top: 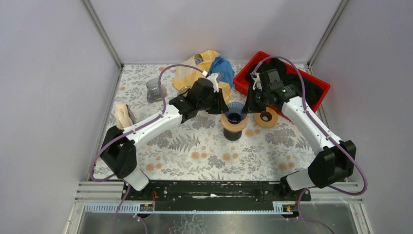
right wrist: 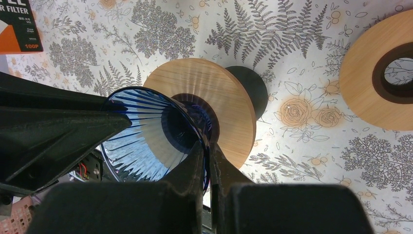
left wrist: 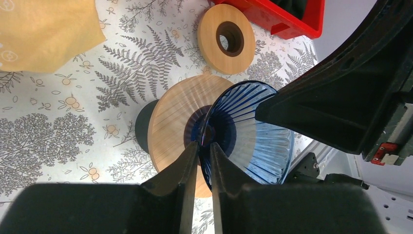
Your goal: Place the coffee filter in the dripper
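Observation:
The blue ribbed glass dripper sits in a wooden ring on a black base at mid-table. My left gripper straddles the dripper's left wall with its jaws a narrow gap apart. A sliver of wood shows between one finger and the glass. My right gripper is shut on the dripper's right rim. A cream stack that looks like coffee filter papers lies at the table's left edge. Only ribs show inside the cone.
A second wooden ring lies just right of the dripper. A red bin stands at back right. A yellow and blue bag and a glass jar are at the back. A filter box corner shows.

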{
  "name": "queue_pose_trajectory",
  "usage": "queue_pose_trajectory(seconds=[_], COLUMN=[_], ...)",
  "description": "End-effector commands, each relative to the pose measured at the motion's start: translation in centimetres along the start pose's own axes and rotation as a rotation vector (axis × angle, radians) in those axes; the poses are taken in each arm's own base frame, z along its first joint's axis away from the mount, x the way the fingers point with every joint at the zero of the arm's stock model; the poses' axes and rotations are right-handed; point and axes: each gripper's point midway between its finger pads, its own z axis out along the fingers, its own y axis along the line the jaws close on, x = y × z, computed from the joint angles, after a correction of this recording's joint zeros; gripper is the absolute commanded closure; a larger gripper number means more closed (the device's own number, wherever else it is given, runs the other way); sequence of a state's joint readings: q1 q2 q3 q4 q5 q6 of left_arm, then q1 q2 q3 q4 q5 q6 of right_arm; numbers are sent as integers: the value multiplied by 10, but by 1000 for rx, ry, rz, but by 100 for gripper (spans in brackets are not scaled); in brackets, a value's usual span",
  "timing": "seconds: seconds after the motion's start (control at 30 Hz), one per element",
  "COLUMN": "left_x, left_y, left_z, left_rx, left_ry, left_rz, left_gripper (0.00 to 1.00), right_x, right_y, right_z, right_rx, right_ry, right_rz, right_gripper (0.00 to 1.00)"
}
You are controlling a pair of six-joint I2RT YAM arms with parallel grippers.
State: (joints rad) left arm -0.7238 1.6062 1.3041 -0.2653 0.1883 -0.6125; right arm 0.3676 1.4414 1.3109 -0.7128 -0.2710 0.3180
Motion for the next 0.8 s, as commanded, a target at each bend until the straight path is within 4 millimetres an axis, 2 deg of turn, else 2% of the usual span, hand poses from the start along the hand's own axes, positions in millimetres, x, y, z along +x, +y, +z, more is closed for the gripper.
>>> queue_pose_trajectory(seconds=[0.0,0.23,0.77], left_x=[-1,10,39], left_y=[-6,-3,9], left_z=[4,9,18], left_rx=[1,-12,-77], left_ry=[1,34,86], left_rz=[32,39,69], left_gripper=[80,87,88], right_x=[12,20,42], right_y=[-9,-16,-35], right_z=[10,15,31], right_rx=[43,68,149], right_ry=[52,82,134], right_rz=[-7,1,-14], right_gripper=[94,95,97])
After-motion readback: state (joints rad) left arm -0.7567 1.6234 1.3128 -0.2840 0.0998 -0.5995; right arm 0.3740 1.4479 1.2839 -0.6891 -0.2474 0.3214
